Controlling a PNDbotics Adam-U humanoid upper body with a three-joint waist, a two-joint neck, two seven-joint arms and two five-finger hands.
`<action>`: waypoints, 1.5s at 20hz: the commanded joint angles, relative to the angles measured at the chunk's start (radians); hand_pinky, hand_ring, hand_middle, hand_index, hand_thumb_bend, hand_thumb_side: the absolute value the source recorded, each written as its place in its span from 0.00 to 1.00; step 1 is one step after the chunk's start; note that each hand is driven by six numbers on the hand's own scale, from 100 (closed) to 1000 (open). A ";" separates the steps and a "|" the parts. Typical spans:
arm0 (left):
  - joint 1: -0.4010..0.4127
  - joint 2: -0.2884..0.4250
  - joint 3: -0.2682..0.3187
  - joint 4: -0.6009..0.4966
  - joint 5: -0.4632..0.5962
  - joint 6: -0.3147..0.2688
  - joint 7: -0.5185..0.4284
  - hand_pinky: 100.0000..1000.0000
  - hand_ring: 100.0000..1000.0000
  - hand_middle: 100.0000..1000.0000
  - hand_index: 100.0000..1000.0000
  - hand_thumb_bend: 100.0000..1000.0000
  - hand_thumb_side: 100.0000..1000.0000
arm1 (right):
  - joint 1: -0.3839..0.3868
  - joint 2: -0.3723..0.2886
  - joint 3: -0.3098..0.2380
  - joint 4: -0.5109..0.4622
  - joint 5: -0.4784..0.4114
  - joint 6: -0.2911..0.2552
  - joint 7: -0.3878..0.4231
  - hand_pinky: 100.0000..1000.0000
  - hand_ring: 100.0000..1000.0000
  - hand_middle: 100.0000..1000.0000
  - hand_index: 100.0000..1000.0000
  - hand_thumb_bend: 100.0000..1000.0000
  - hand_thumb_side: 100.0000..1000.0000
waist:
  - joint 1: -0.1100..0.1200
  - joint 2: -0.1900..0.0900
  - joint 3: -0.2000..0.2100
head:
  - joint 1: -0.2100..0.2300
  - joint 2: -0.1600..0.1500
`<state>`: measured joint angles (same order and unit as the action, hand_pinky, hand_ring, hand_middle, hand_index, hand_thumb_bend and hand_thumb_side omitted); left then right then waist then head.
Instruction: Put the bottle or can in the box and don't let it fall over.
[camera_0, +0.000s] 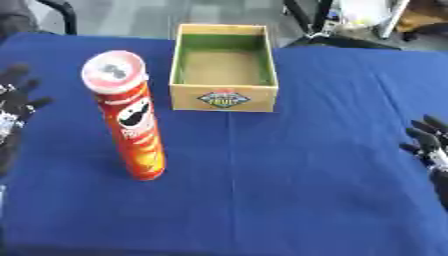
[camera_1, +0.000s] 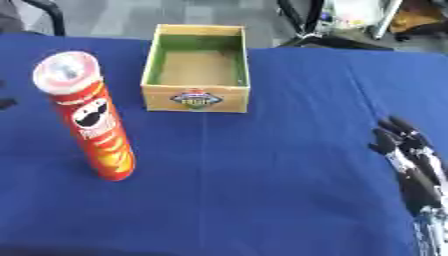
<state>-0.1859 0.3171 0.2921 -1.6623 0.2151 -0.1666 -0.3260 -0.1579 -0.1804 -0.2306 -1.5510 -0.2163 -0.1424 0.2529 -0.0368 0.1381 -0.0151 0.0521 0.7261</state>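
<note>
A tall red crisps can (camera_0: 129, 115) with a silvery lid stands upright on the blue tablecloth, left of centre. Behind it and to its right sits an open wooden box (camera_0: 225, 67) with green inner walls and a label on its front; nothing lies inside. My left hand (camera_0: 12, 107) rests at the left edge, fingers straight and spread, well apart from the can. My right hand (camera_1: 409, 155) is at the right edge, fingers relaxed and pointing left, holding nothing.
The blue cloth (camera_0: 289, 170) covers the whole table. Beyond the far edge are a grey floor, dark chair legs (camera_0: 302, 20) and some clutter at the upper right.
</note>
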 joint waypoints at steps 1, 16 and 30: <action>-0.007 0.015 -0.003 -0.029 -0.008 0.000 -0.004 0.85 1.00 1.00 1.00 0.44 0.57 | -0.011 -0.016 -0.005 -0.013 0.004 -0.002 0.003 0.78 0.89 0.83 0.90 0.50 0.38 | 0.003 -0.016 -0.001 | -0.001 -0.010; 0.007 0.027 -0.101 -0.067 -0.081 0.006 -0.098 0.85 1.00 1.00 1.00 0.46 0.61 | -0.012 -0.015 -0.003 -0.014 0.003 -0.001 0.006 0.78 0.89 0.83 0.90 0.50 0.38 | 0.006 -0.014 -0.009 | -0.005 -0.022; -0.035 0.009 -0.213 -0.046 -0.120 0.014 -0.098 0.84 1.00 1.00 1.00 0.49 0.54 | -0.013 -0.013 0.000 -0.011 0.000 -0.001 0.009 0.78 0.89 0.83 0.90 0.50 0.38 | -0.001 -0.016 -0.016 | -0.002 -0.019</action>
<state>-0.2059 0.3173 0.0828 -1.6953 0.1022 -0.1507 -0.4191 -0.1583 -0.1804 -0.2272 -1.5510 -0.2162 -0.1422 0.2580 -0.0389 0.1381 -0.0306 0.0502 0.7172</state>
